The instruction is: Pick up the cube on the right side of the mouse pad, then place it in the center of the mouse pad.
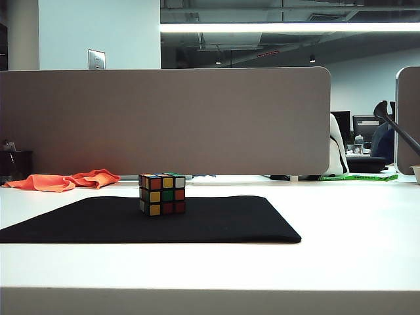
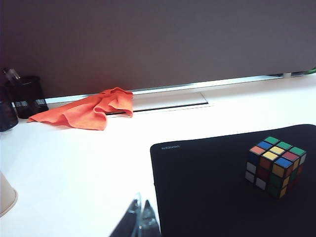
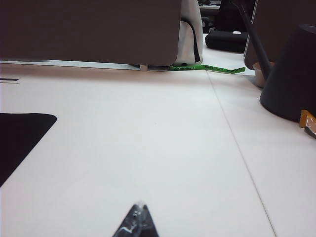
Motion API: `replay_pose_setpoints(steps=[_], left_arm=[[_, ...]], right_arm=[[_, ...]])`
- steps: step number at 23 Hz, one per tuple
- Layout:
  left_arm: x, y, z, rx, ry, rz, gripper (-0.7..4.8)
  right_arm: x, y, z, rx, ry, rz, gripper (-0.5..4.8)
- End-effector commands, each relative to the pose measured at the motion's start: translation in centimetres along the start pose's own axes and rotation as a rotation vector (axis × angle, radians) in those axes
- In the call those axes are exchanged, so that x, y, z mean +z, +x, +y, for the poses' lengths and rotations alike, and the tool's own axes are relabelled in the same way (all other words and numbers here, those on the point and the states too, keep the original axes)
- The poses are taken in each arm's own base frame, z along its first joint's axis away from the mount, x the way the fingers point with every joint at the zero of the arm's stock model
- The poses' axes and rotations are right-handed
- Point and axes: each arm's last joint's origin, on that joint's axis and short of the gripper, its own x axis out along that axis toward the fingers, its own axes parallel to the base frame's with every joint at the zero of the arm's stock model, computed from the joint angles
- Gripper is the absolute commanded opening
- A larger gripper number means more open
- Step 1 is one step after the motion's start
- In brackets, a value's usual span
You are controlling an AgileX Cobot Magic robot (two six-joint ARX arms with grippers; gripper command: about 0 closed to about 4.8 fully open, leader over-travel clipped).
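The cube (image 1: 162, 194) is seen resting upright on the pad (image 1: 216, 223). The left gripper (image 2: 139, 222) is held closed and empty beside the pad's edge. The right gripper (image 3: 138, 221) is kept closed, empty, well off the pad.

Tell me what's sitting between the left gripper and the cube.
Nothing stands between them. In the left wrist view, only bare mouse pad separates the left gripper, its fingers together, from the cube.

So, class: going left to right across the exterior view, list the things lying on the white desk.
Crumpled orange cloth → multicoloured puzzle cube on the flat black mouse pad → green strip at the desk's far edge.
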Motion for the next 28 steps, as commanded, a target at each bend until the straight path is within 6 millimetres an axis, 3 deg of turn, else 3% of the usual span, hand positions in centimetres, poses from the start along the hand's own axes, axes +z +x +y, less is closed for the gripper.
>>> replay_pose_setpoints(steps=[1, 28], left_arm=[[0.20, -0.01, 0.04, 0.007, -0.002, -0.015, -0.06], [0.27, 0.02, 0.00, -0.010, -0.020, -0.032, -0.05]], right_arm=[[0.11, 0.01, 0.01, 0.003, 0.001, -0.015, -0.06], [0.11, 0.01, 0.02, 0.001, 0.008, -0.015, -0.06]])
